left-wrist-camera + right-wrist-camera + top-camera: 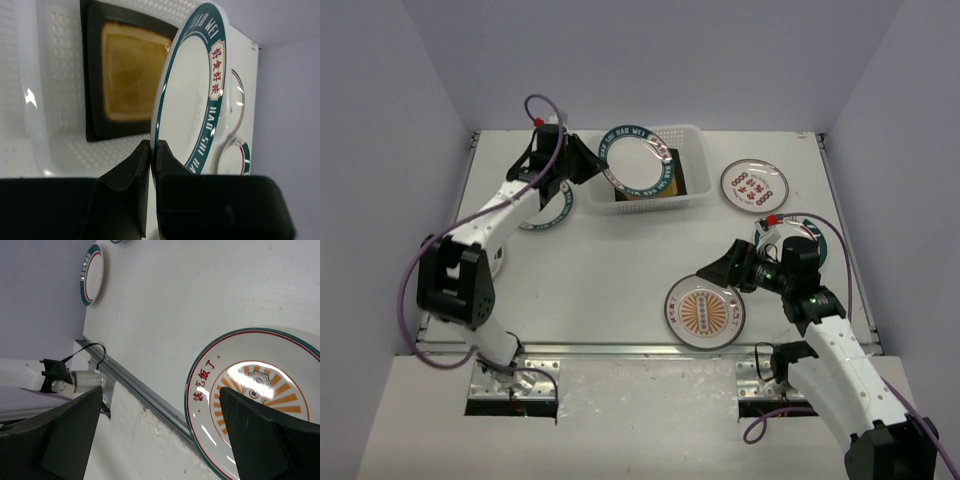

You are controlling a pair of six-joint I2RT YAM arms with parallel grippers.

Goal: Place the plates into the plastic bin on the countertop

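My left gripper [598,163] is shut on the rim of a round white plate with a teal lettered rim [636,160] and holds it tilted on edge over the plastic bin [696,137]. In the left wrist view the fingers [153,148] pinch that plate [195,90] above a square amber plate [127,75] lying in the bin [45,100]. My right gripper [713,272] is open and empty, just above a round plate with an orange sunburst [705,313]. That plate also shows in the right wrist view [255,390], by the gripper [160,390].
On the countertop [620,260] lie a red-motif plate [755,183] right of the bin, a teal-rimmed plate [555,210] under the left arm, and another plate [810,240] under the right arm. The sunburst plate sits close to the table's front edge [620,349].
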